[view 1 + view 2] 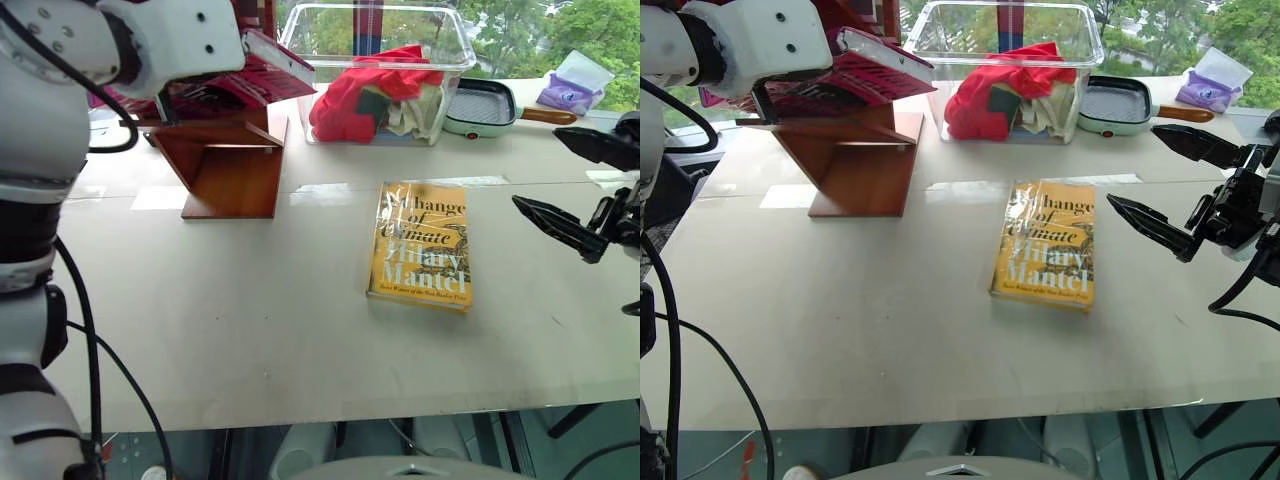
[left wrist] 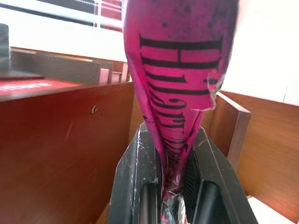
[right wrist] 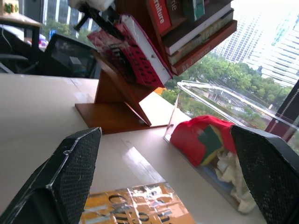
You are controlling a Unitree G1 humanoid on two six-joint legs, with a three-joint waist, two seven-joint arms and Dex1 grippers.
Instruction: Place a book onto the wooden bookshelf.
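My left gripper is shut on the lower edge of the magenta-pink book, which has dark lettering on its spine. The book lies tilted over the slanted lower boards of the reddish-brown wooden bookshelf at the table's far left; I cannot tell whether it rests on the wood. Seen from the right wrist, the book is leaning in the bookshelf. My right gripper hangs open and empty above the table's right side, away from the shelf.
A yellow-orange "Mantel" book lies flat mid-table. Behind it stands a clear plastic bin holding red cloth. A small green pan and a purple packet sit at the far right. Other books fill the shelf's upper boards.
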